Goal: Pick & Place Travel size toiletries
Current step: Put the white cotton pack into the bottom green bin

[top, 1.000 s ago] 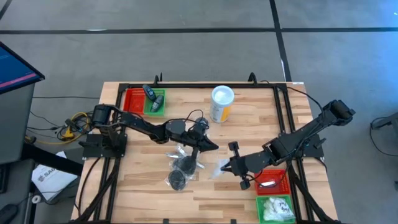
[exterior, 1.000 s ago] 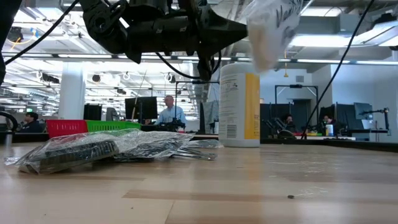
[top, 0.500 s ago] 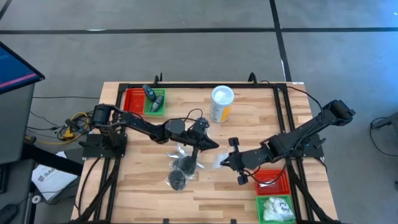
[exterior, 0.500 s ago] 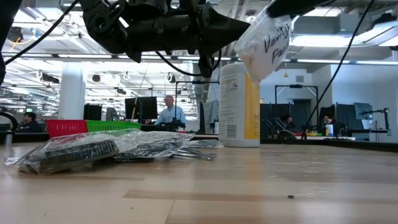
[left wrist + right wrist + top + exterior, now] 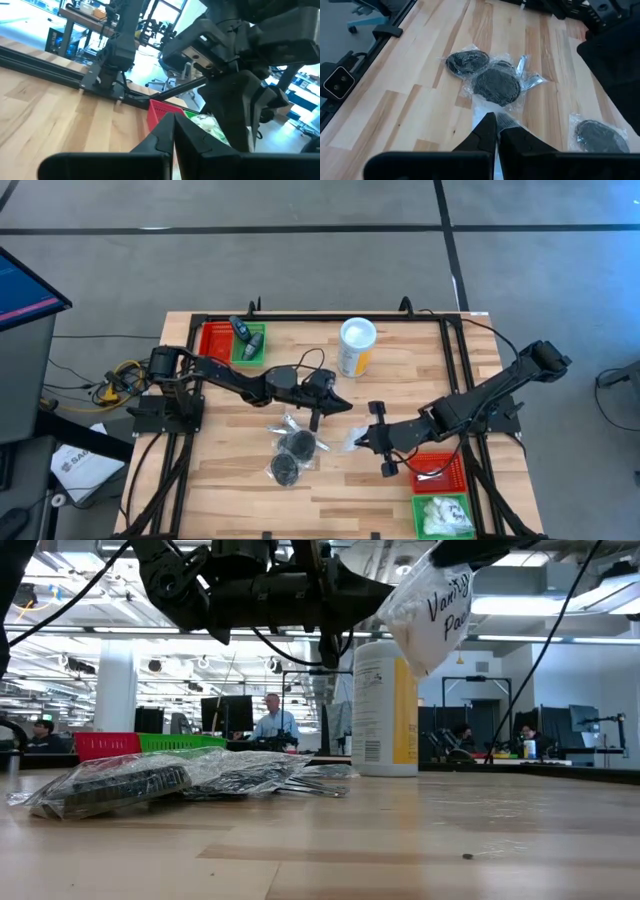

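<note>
My right gripper (image 5: 362, 438) is shut on a white packet (image 5: 432, 610) printed with dark lettering and held above mid-table. My left gripper (image 5: 340, 409) hovers shut and empty just to the far-left of it, over the pile. Two dark round pucks in clear wrap (image 5: 297, 444) (image 5: 285, 468) lie flat on the wood, and silvery tubes (image 5: 286, 423) rest beside them. The right wrist view shows these pucks (image 5: 496, 85) below, and a third puck (image 5: 597, 134) off to one side. The left wrist view shows the left fingers (image 5: 173, 131) meeting. My right gripper pinches the white packet by its upper end (image 5: 440, 558) between both fingers, coming from the table's right and slanting down. The packet hangs tilted below the fingers, lifted clear of the table. In the right wrist view, only a bit of wrap (image 5: 508, 120) shows at the fingertips.
A yellow canister with a white lid (image 5: 355, 346) stands at the far middle. Red and green bins (image 5: 232, 342) sit at the far left. A red bin (image 5: 440, 470) and a green bin holding white packets (image 5: 443, 515) sit at the near right. People sit in the room behind.
My right gripper carried the packet a little toward the table's left and far side, then held still; the packet swung and tilted below it. My left gripper drew back slightly toward the far-left and rose a bit, staying shut.
</note>
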`<action>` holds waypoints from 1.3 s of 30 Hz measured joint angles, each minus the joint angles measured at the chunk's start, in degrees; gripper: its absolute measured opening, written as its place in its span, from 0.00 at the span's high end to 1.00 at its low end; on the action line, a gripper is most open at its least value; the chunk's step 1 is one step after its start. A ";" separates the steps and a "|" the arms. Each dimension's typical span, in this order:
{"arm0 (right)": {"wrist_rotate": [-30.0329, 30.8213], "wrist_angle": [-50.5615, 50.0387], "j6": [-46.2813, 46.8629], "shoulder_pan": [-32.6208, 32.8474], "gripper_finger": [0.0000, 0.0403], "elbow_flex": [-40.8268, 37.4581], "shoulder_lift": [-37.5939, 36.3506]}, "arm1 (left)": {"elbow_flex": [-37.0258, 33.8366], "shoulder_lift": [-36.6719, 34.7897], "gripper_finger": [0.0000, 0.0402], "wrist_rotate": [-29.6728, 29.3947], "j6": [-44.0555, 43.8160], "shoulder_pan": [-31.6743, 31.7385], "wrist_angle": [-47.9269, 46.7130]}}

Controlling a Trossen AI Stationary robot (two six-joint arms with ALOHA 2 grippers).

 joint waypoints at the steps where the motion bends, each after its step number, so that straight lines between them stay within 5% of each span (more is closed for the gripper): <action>1: -0.01 -0.69 0.35 0.11 1.00 0.17 -0.19 | 0.00 0.00 0.99 0.05 0.01 0.13 0.00; 17: -1.53 -28.12 23.78 14.47 1.00 12.20 -0.57 | 0.00 0.00 0.99 1.04 0.00 0.65 -0.20; 28: 0.12 -30.63 42.62 27.11 1.00 12.20 -0.33 | 0.00 0.00 0.99 1.04 -0.02 0.33 -0.15; 39: 3.62 -31.72 51.92 34.46 1.00 12.02 -0.33 | 0.00 0.00 0.99 1.07 0.00 0.32 -0.16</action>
